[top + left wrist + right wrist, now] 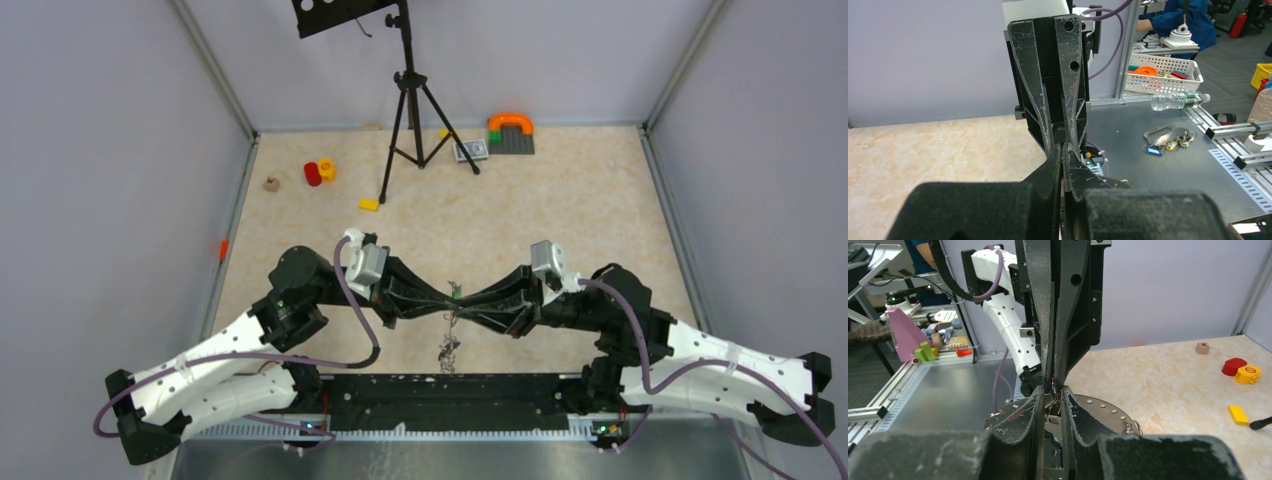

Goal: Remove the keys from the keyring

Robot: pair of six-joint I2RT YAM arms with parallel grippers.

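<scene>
The two arms are meeting tip to tip over the near middle of the table (pixel 600 200). The left gripper (pixel 446 300) is pressing its fingers fully together; whether anything thin is pinched there cannot be told. The right gripper (pixel 1052 392) is standing with only a narrow gap between its fingers (pixel 1070 410). Bits of silver metal are sitting in that gap, though the pictures are not showing whether they are actually clamped. The keyring (pixel 1105 409), a flat grey plate with a row of small holes along its edge, is lying just under the right fingertips and reaching out to both sides. A small wire loop (pixel 1133 428) is hanging at its rim. From above, the keys (pixel 447 350) are showing as a small silver cluster just on the near side of the meeting fingertips, toward the arms' base rail (pixel 450 400). Whether they are hanging or resting on the table cannot be told.
</scene>
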